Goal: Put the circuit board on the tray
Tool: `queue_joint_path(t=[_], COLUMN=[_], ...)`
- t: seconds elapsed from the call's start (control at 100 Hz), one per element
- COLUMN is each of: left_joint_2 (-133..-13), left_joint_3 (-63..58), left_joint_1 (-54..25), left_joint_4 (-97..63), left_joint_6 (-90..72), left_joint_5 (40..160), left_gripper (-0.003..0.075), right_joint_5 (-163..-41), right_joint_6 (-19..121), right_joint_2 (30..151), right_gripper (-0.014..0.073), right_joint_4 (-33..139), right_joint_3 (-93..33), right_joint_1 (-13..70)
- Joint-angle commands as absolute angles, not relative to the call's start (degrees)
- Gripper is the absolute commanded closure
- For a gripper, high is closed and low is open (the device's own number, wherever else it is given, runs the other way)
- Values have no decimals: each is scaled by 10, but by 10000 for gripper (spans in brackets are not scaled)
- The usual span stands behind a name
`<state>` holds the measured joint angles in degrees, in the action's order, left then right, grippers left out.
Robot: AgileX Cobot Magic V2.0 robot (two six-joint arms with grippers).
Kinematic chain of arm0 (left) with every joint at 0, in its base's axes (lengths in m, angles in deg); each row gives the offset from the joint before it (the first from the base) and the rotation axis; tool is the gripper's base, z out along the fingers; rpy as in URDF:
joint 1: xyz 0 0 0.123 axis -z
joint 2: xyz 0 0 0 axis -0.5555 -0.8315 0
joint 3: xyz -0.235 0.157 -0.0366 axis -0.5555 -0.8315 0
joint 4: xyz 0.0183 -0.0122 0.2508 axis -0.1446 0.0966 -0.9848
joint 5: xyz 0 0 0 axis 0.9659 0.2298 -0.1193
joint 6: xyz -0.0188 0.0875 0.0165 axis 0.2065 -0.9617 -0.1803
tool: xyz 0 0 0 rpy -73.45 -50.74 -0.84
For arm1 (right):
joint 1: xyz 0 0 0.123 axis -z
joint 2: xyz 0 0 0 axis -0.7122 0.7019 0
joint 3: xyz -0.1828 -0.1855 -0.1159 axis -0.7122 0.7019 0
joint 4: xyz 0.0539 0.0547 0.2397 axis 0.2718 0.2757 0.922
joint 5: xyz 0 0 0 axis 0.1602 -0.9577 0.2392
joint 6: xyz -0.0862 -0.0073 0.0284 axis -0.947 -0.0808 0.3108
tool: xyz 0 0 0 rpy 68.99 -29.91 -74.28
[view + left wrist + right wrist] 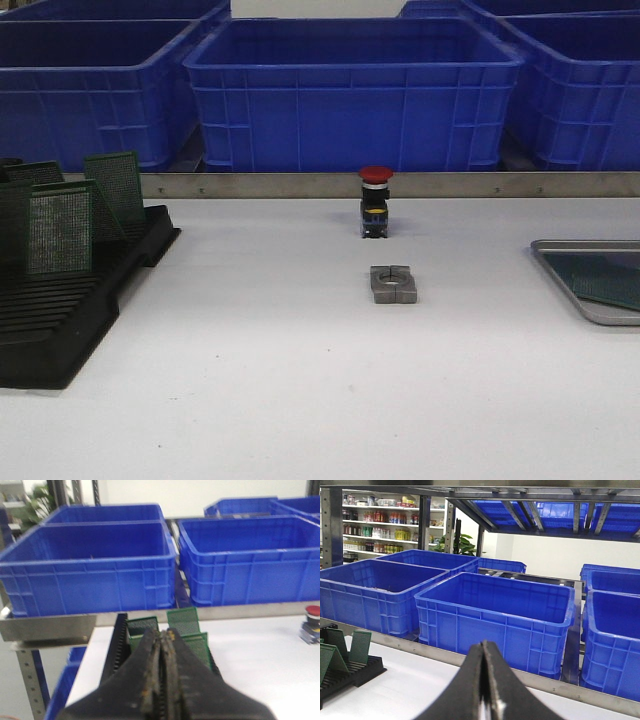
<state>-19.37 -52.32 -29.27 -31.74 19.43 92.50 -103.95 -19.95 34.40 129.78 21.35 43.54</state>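
Note:
Several green perforated circuit boards (60,230) stand upright in a black slotted rack (60,330) at the left of the front view. The silver-grey tray (590,310) lies at the right edge and holds a green circuit board (610,282). Neither arm shows in the front view. My left gripper (164,636) is shut and empty, with the rack's boards (183,621) just beyond its tips. My right gripper (484,645) is shut and empty, above the white table; the rack with boards (360,647) shows far to one side.
A red-capped push button (375,202) stands mid-table, with a small grey metal block (393,284) in front of it. Large blue plastic bins (350,90) line the back behind a metal rail (400,184).

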Motion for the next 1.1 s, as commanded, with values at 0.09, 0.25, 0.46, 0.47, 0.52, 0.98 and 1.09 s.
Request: queue_joint_path(t=[0.09, 0.25, 0.46, 0.47, 0.52, 0.98, 1.09], left_joint_2=[-146, -130, -130, -130, -130, -130, -130], left_joint_3=[-603, -627, -627, -627, -627, -626, -626], left_joint_1=[-301, -331, -331, -331, -331, -330, -330], left_joint_4=[-338, -386, -393, -394, -395, -398, -398], left_joint_6=[238, 311, 311, 311, 311, 311, 311], left_joint_5=[832, 879, 888, 889, 891, 890, 890], left_gripper=[741, 741, 741, 741, 741, 741, 741], right_joint_5=[-1044, -1045, -1046, -1046, -1046, -1049, -1049], right_joint_6=[-205, -205, -205, -205, -205, -205, -205], right_joint_2=[351, 353, 353, 353, 353, 353, 353], right_gripper=[706, 706, 706, 706, 706, 706, 706], right_joint_4=[1317, 1317, 1317, 1317, 1317, 1317, 1317], right_joint_3=[199, 200, 203, 203, 203, 203, 203], right_joint_1=[435, 435, 435, 435, 435, 435, 435])
